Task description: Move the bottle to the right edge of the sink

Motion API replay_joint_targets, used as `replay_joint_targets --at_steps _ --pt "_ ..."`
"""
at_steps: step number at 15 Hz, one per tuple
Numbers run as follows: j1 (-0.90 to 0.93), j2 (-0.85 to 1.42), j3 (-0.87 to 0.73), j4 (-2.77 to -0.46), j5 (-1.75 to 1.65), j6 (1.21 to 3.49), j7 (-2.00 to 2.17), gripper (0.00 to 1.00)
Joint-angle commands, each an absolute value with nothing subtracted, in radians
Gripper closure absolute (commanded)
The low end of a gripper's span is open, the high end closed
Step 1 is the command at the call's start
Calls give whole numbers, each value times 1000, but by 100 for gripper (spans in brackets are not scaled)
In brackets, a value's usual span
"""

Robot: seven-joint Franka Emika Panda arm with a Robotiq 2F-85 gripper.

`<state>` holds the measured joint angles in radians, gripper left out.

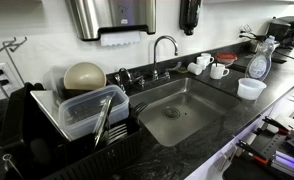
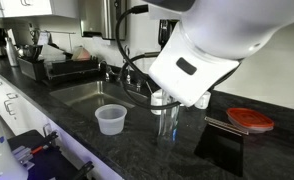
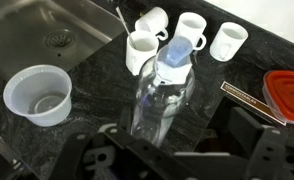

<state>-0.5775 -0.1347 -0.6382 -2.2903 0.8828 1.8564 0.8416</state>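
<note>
In an exterior view, the bottle stands on the counter near the tub, apart from the sink. In an exterior view, the arm hides its top. In the wrist view we fear a skewed grip tipping it onto the mugs; it looks clear, bluish, narrow-necked. The jaws do not clench it.
</note>
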Motion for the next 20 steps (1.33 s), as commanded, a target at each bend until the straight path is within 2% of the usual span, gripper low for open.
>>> replay_joint_targets --at_steps 1,12,20 --pt "-587 -60 -660 -2250 1000 1743 928 0" --pt "-585 29 -711 -2256 1062 1507 1040 0" --pt "-545 94 -689 -2251 1046 1570 1027 0"
